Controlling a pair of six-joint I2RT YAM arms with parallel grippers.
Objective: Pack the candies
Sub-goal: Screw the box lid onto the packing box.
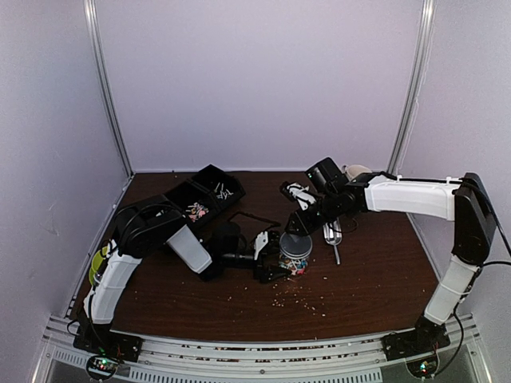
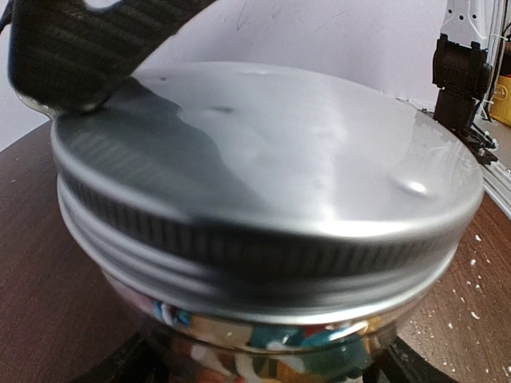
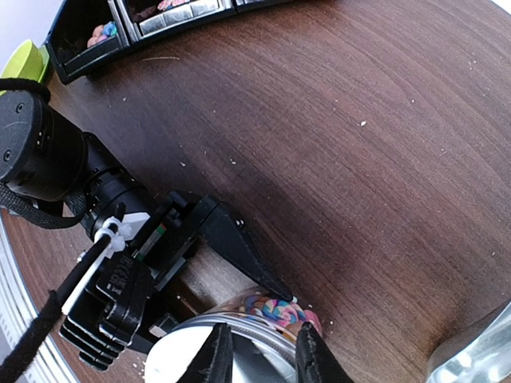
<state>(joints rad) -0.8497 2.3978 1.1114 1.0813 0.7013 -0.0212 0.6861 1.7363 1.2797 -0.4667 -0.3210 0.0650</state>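
Observation:
A glass jar [image 1: 295,257] filled with colourful candies [image 3: 281,308] stands on the table's middle, with a metal screw lid [image 2: 279,152] sitting on it. My left gripper [image 1: 275,257] is shut on the jar's glass body from the left; one of its fingers [image 3: 239,247] presses the glass. My right gripper [image 3: 263,359] hovers over the lid's edge, its jaws a little apart with the rim showing between them. In the left wrist view one of its fingers [image 2: 80,48] rests on the lid's far-left edge, and candies [image 2: 295,339] show through the glass below the lid.
Black divided bins [image 1: 204,199] holding more candies stand at the back left and also show in the right wrist view [image 3: 104,32]. A metal scoop [image 1: 334,235] lies right of the jar. Pale crumbs [image 1: 299,299] are scattered in front. A green object [image 1: 97,263] sits at the left edge.

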